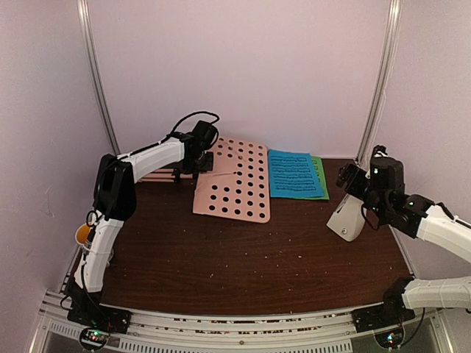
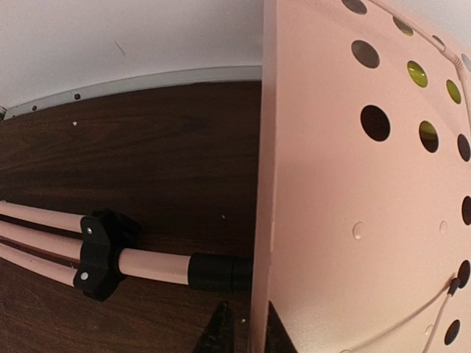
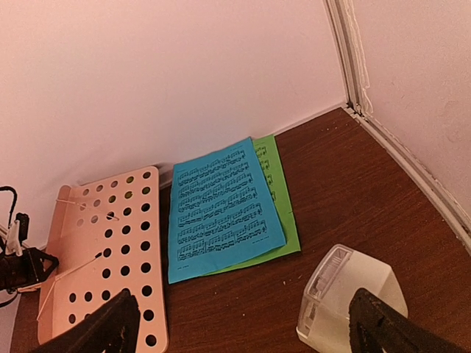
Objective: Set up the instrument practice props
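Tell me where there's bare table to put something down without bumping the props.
The widest bare stretch of table is the front half, from the near edge up to the music stand. A smaller patch lies between the green sheet and the metronome. The back is crowded: the left gripper is on the stand's edge, and the blue sheet overlaps the green one.
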